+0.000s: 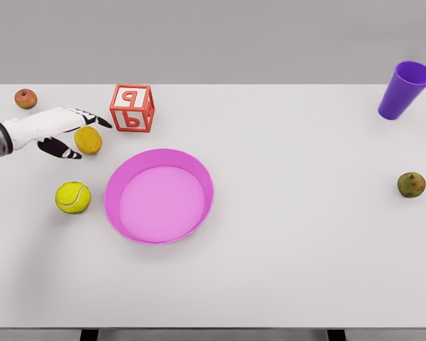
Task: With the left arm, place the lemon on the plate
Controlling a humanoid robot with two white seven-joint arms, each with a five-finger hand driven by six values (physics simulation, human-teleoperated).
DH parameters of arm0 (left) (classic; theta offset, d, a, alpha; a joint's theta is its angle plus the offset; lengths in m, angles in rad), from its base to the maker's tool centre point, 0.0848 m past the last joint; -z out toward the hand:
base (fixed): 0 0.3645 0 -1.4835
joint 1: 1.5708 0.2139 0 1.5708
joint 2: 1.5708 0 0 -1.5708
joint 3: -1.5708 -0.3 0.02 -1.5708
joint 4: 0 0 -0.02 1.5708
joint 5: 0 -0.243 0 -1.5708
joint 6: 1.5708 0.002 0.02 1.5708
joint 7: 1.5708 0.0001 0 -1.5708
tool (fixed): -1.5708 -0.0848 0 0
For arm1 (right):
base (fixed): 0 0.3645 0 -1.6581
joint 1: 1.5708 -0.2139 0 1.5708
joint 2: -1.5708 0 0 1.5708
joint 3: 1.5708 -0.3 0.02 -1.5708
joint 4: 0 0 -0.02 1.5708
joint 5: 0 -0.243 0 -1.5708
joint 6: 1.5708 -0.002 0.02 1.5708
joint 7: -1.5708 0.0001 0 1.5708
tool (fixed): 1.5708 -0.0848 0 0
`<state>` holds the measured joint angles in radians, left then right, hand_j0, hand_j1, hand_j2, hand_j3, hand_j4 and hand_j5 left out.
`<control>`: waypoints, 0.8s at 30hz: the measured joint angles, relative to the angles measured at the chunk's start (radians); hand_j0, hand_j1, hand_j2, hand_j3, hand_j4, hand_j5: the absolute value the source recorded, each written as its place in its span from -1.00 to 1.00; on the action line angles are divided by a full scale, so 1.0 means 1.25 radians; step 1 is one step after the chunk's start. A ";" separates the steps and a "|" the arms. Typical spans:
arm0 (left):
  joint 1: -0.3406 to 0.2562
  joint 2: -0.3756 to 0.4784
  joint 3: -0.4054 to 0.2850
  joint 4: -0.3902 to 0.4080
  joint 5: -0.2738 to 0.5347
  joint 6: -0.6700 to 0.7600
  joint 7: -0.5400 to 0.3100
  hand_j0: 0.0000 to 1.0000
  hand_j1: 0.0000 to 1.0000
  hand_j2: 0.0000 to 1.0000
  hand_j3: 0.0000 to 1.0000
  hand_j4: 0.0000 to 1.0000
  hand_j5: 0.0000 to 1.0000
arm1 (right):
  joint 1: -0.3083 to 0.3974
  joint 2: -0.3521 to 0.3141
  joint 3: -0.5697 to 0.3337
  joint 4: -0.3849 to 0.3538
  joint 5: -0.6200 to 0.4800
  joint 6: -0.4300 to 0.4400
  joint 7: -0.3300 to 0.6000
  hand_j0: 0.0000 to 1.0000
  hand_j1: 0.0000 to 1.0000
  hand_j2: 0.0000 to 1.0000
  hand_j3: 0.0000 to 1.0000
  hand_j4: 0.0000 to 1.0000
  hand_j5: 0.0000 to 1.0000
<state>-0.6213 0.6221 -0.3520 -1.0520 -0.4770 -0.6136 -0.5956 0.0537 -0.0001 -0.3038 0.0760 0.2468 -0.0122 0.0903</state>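
Item 1, as I log it from the head view: white table [284,270], seen from above.

Item 2: pink plate [159,195], left of table centre, with a raised rim. I see nothing lying in it.

Item 3: lemon [89,140], at about 10 o'clock from the plate, resting on the table and clear of the rim.

Item 4: left hand [60,131], entering from the left edge. Its fingers are spread around the lemon, upper fingers reaching over the fruit and the thumb below it at its left side. I cannot tell whether they have closed into a firm grip.

Item 5: tennis ball [73,197], at 9 o'clock from the plate, just beside the rim.

Item 6: red letter block [132,108], at 11 o'clock from the plate, near the fingertips.

Item 7: small apple [25,98], far left corner.

Item 8: purple cup [405,90], at 2 o'clock, far right, tilted. I cannot see inside it.

Item 9: greenish-brown fruit [411,185], at 3 o'clock near the right edge.
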 measured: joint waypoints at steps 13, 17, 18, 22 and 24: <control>0.000 -0.003 0.001 0.018 0.001 0.000 0.000 0.71 0.71 0.71 0.71 0.71 0.71 | 0.000 0.000 0.000 0.000 0.000 0.000 0.000 1.00 1.00 1.00 1.00 1.00 1.00; 0.000 -0.003 0.001 0.027 0.001 0.000 0.000 0.71 0.71 0.71 0.71 0.71 0.71 | 0.000 0.000 0.000 0.000 0.000 0.000 0.000 1.00 1.00 1.00 1.00 1.00 1.00; -0.001 -0.003 0.001 0.031 0.001 0.000 0.000 0.71 0.71 0.71 0.71 0.71 0.71 | 0.000 0.000 0.000 0.000 0.000 0.000 0.000 1.00 1.00 1.00 1.00 1.00 1.00; -0.005 -0.003 0.001 0.046 0.001 0.000 0.000 0.71 0.71 0.71 0.71 0.71 0.71 | 0.000 0.000 0.000 0.000 0.000 0.000 0.000 1.00 1.00 1.00 1.00 1.00 1.00; -0.007 -0.003 0.001 0.051 0.000 0.000 0.000 0.71 0.71 0.71 0.71 0.71 0.71 | 0.000 0.000 0.000 0.000 0.000 0.000 0.000 1.00 1.00 1.00 1.00 1.00 1.00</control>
<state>-0.6305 0.6179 -0.3506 -0.9887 -0.4768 -0.6135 -0.5956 0.0537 -0.0001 -0.3038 0.0763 0.2468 -0.0122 0.0903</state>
